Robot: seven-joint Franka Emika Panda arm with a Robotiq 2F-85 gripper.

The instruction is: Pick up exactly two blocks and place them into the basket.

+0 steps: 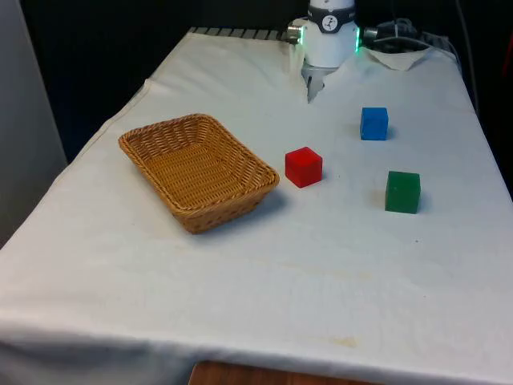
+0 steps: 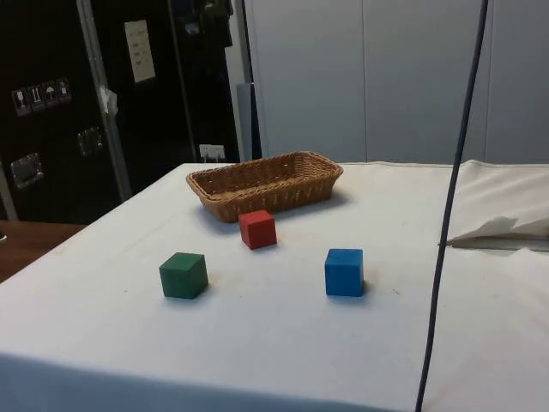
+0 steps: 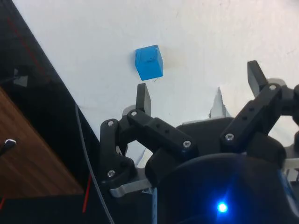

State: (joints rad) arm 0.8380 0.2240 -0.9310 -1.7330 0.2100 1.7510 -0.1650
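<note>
A woven wicker basket (image 1: 200, 168) (image 2: 266, 182) stands towards the front view's left with nothing inside it. A red block (image 1: 303, 167) (image 2: 257, 229) lies just beside the basket. Farther to the front view's right are a blue block (image 1: 373, 123) (image 2: 344, 272) and a green block (image 1: 401, 192) (image 2: 184, 275), each apart from the others. My gripper (image 3: 198, 86) hangs high over the white cloth, open, with nothing between its fingers. The blue block (image 3: 149, 62) lies on the cloth some way beyond the fingertips.
The arm's white base (image 1: 330, 36) stands at the table's far end, next to a rumpled fold of cloth (image 1: 401, 58) (image 2: 502, 227). A dark cable (image 2: 450, 215) hangs across the side view. The table's edge (image 3: 60, 93) drops off close to the gripper.
</note>
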